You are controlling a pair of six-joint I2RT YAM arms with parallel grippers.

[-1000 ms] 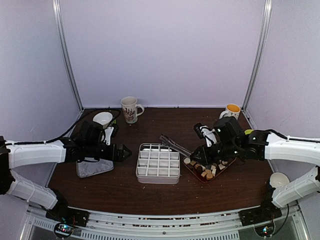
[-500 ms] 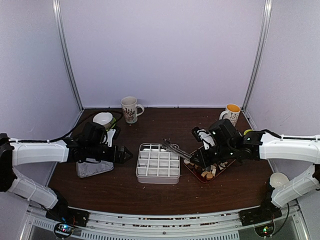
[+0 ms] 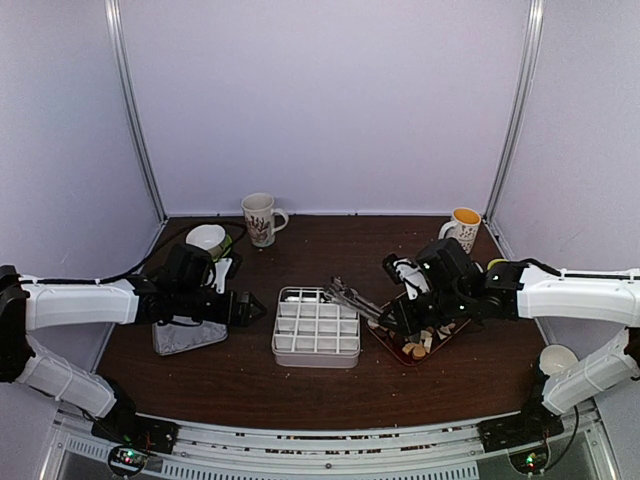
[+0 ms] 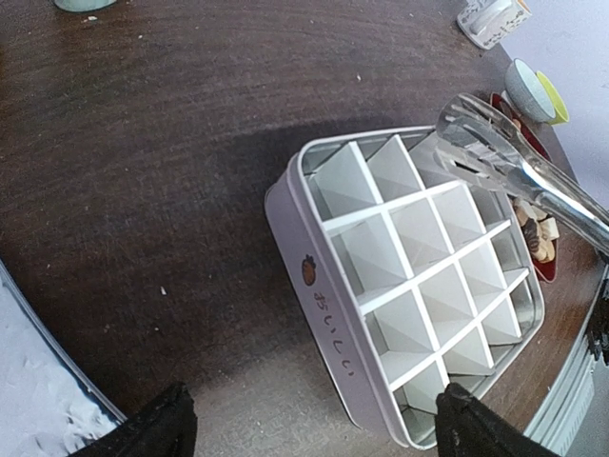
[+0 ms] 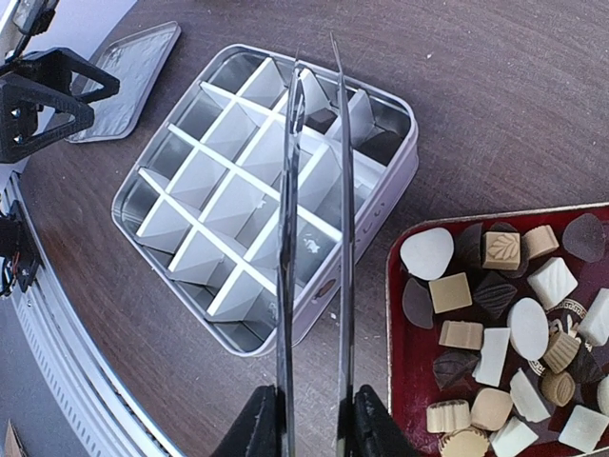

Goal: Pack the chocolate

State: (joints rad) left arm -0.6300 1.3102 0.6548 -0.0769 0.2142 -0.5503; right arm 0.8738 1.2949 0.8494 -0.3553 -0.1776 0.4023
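Gripping the metal tongs (image 4: pixel 533 181) in the right tool (image 5: pixel 314 424), tips over the divided tin (image 4: pixel 328 314). Holding the left tool (image 4: pixel 319 430) spread wide beside that tin. Heaped on the red tray (image 5: pixel 407 381) just beside it: the chocolate (image 5: pixel 495 249).

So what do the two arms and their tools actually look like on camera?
The left arm and right arm have white shell segments with black joints and wrists. The left tool and right tool are black, with blunt wedge-shaped fingers. A thin black cable runs behind the left arm.
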